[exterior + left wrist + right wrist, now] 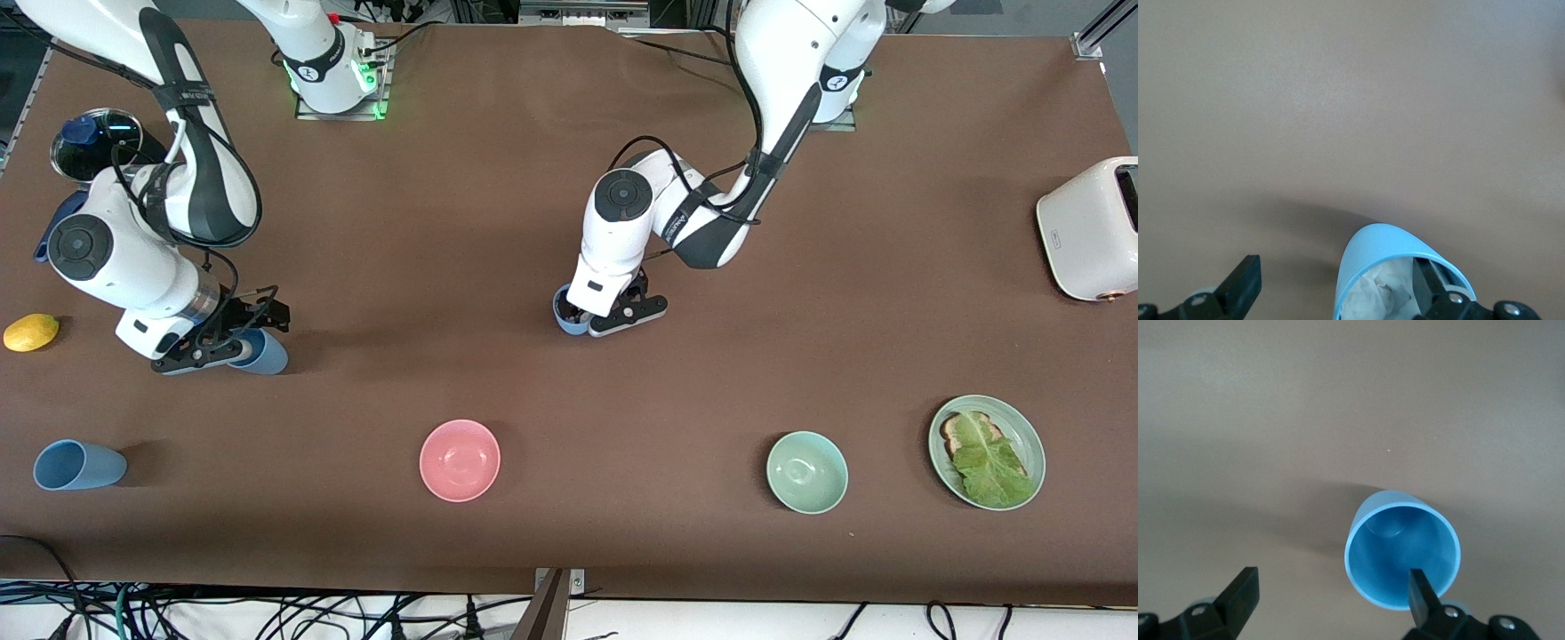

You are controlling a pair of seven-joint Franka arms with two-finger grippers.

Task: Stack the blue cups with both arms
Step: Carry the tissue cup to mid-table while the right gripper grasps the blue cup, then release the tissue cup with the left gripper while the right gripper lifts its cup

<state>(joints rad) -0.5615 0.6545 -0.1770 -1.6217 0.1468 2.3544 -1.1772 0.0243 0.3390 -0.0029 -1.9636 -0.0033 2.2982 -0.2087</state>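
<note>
Front view: no stack yet | left end effector (613,313) spread, one finger inside mid-worktop cup (569,313) | right end effector (233,342) likewise spread, still above its cup (258,352), neither lifted | third cup (78,465) stands nearer camera, untouched.

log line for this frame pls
left gripper: open, one finger inside blue cup | right gripper: open, fingers still above second cup | third cup: standing untouched
</note>
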